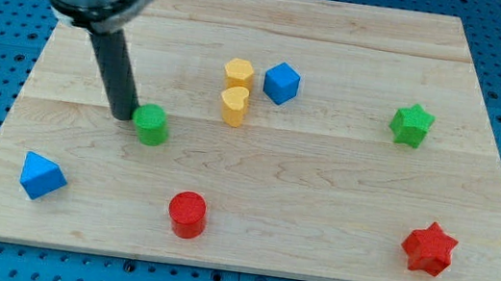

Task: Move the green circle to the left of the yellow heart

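The green circle (151, 124) lies on the wooden board, left of centre. The yellow heart (234, 104) sits up and to its right, just below a yellow hexagon (238, 72). My tip (124, 115) rests on the board right at the green circle's left side, touching or almost touching it. The rod rises from there toward the view's top left.
A blue cube (281, 82) stands right of the yellow hexagon. A green star (412, 124) is at the right, a red star (429, 248) at the bottom right, a red cylinder (187, 215) at the bottom centre, a blue triangle-like block (40, 176) at the bottom left.
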{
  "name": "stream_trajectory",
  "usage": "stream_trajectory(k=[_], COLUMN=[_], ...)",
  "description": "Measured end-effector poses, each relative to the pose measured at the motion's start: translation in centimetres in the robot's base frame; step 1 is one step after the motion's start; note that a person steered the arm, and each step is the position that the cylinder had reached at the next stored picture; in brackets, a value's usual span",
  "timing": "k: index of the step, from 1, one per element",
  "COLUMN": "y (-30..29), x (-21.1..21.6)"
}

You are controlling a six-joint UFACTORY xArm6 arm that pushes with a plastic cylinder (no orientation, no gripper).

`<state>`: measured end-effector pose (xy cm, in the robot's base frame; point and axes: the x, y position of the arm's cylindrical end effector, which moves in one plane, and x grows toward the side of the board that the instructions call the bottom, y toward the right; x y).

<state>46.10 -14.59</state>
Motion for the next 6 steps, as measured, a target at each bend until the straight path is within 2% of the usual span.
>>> stream_trajectory(k=[1,2,3,6], y=[-0.7,1.9,2.5,8.6], x=[4.9,5.1,1.1,0.3])
